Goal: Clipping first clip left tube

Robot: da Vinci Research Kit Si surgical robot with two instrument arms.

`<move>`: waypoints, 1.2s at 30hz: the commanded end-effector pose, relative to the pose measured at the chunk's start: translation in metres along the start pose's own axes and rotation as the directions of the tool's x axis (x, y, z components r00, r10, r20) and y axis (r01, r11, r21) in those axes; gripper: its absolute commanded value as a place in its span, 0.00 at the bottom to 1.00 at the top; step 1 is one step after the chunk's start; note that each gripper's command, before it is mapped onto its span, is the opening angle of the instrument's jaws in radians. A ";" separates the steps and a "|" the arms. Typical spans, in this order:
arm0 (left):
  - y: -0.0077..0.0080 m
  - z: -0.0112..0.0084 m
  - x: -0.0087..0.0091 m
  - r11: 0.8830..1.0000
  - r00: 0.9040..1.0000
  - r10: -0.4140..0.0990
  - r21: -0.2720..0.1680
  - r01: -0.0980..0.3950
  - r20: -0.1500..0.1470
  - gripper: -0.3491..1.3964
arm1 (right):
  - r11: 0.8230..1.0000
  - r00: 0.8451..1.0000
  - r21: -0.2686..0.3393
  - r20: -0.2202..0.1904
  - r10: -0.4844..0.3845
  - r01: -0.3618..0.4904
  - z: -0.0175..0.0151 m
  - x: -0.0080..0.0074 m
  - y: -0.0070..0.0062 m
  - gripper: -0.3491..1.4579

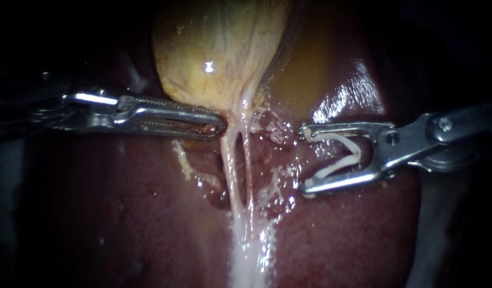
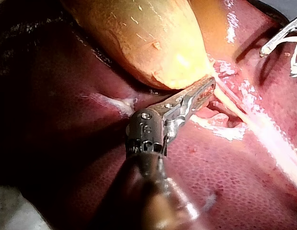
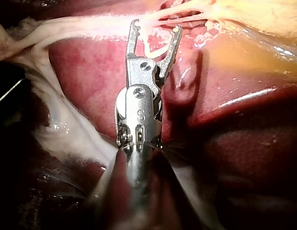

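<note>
The yellow gallbladder (image 1: 219,48) lies on the dark red liver (image 1: 123,213). Two pale tubes run down from its neck, the left tube (image 1: 232,165) and the right tube (image 1: 249,160), with a slit between them. My left instrument (image 1: 220,125) is shut on tissue at the gallbladder's neck (image 2: 198,76), just left of the tubes. My right instrument (image 1: 304,158) holds a white open clip (image 1: 339,154) between jaws that stand wide apart. It is to the right of both tubes and touches neither. In the right wrist view the tubes (image 3: 186,17) lie just ahead of those jaw tips (image 3: 155,28).
Ragged pale tissue and wet glints (image 1: 275,133) lie between the tubes and my right instrument. A white band of tissue (image 1: 248,256) runs down from where the tubes join. The liver bulges under my right instrument (image 3: 186,76).
</note>
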 end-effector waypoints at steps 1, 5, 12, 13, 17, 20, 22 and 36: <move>0.0000 0.0000 0.0000 1.000 1.000 0.000 0.000 0.000 0.000 0.00 | 1.000 1.000 0.000 0.000 0.000 0.000 0.0000 0.0000 0.0000 0.47; 0.0000 -0.0003 -0.0001 1.000 1.000 0.007 -0.001 -0.007 0.000 0.00 | 1.000 1.000 0.003 0.000 0.000 0.000 0.0001 0.0000 0.0000 0.47; 0.0001 -0.0024 0.0005 1.000 1.000 0.004 -0.018 -0.004 0.008 0.00 | 1.000 1.000 0.006 -0.001 -0.001 0.001 0.0001 -0.0001 -0.0001 0.47; 0.0003 -0.0029 0.0007 1.000 1.000 0.002 -0.013 -0.002 0.006 0.00 | 1.000 1.000 0.006 -0.001 -0.001 0.001 0.0001 -0.0001 -0.0001 0.47; 0.0011 -0.0048 0.0015 1.000 1.000 -0.004 -0.008 0.004 0.003 0.00 | 1.000 1.000 0.006 -0.001 -0.001 0.001 0.0001 -0.0001 -0.0001 0.47; 0.0020 -0.0066 0.0024 1.000 1.000 -0.011 -0.003 0.011 0.000 0.00 | 1.000 1.000 0.006 -0.001 -0.001 0.001 0.0002 -0.0001 -0.0001 0.47; 0.0026 -0.0076 0.0030 1.000 1.000 -0.015 -0.002 0.015 -0.007 0.00 | 1.000 1.000 0.006 -0.001 -0.001 0.001 0.0002 -0.0001 -0.0001 0.47; 0.0045 -0.0095 0.0038 1.000 1.000 -0.020 0.001 0.020 -0.021 0.00 | 1.000 1.000 0.004 -0.004 -0.001 0.001 0.0005 0.0000 -0.0001 0.47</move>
